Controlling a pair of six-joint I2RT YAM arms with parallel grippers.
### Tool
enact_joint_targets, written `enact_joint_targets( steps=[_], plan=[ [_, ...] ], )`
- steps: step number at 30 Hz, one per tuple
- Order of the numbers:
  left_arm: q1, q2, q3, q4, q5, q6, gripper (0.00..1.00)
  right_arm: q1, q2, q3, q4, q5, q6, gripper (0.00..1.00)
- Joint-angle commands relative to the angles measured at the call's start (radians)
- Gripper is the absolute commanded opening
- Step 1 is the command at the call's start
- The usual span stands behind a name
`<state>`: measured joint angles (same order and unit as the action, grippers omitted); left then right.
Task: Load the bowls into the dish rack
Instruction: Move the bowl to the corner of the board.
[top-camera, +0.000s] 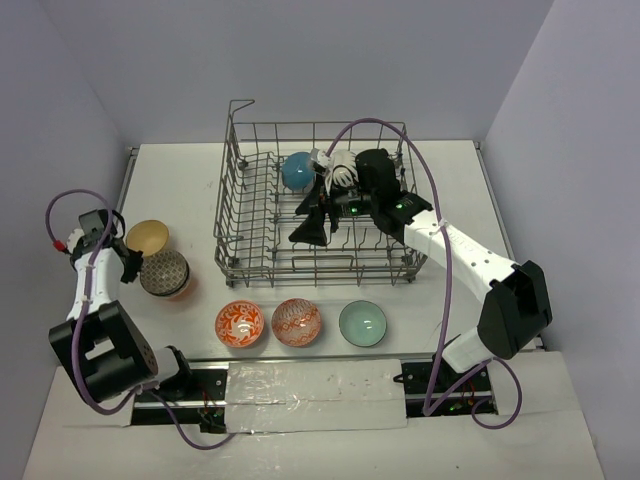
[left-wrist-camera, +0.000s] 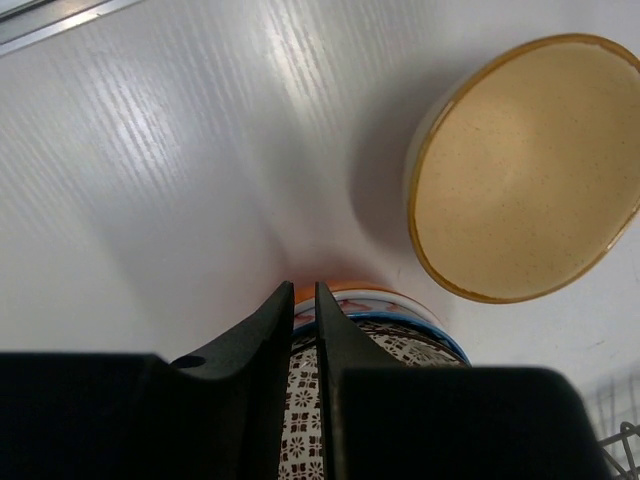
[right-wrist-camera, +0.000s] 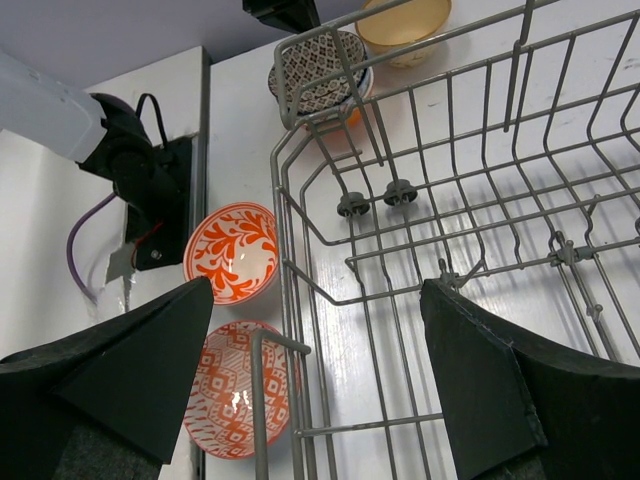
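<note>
The grey wire dish rack (top-camera: 232, 205) stands mid-table and holds a teal-blue bowl (top-camera: 297, 171) and a white striped bowl (top-camera: 343, 170) at its back. My right gripper (top-camera: 312, 215) hangs open and empty above the rack, and its wrist view (right-wrist-camera: 315, 290) shows bare rack floor between the jaws. My left gripper (top-camera: 130, 262) is at the left side of a stack of bowls (top-camera: 164, 272). In its wrist view (left-wrist-camera: 305, 287) the jaws are closed to a thin gap on the stack's top brown-patterned bowl (left-wrist-camera: 300, 400). A tan bowl (left-wrist-camera: 525, 165) sits just beyond.
Two orange-red patterned bowls (top-camera: 240, 323) (top-camera: 296, 322) and a pale green bowl (top-camera: 362, 323) sit in a row in front of the rack. The tan bowl (top-camera: 147, 237) is close to the stack. A taped rail (top-camera: 310, 380) runs along the near edge.
</note>
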<state>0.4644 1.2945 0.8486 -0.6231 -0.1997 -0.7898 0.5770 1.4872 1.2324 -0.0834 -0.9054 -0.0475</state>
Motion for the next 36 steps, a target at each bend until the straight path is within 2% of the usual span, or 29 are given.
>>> enact_joint_targets(
  steps=[1, 24, 32, 36],
  plan=[
    [-0.036, -0.003, 0.037, 0.0, 0.003, -0.029, 0.19, -0.009, 0.001, 0.009, 0.013, 0.003, -0.014, 0.92],
    [-0.187, 0.011, 0.049, 0.0, -0.046, -0.055, 0.19, -0.011, -0.007, 0.009, 0.002, 0.014, -0.018, 0.92],
    [-0.188, -0.07, 0.151, -0.024, -0.093, -0.028, 0.19, -0.011, 0.002, 0.079, -0.045, -0.006, -0.018, 0.91],
    [-0.188, -0.141, 0.252, -0.043, -0.104, -0.031, 0.2, -0.009, -0.007, 0.133, -0.072, -0.018, -0.015, 0.92]
  ],
)
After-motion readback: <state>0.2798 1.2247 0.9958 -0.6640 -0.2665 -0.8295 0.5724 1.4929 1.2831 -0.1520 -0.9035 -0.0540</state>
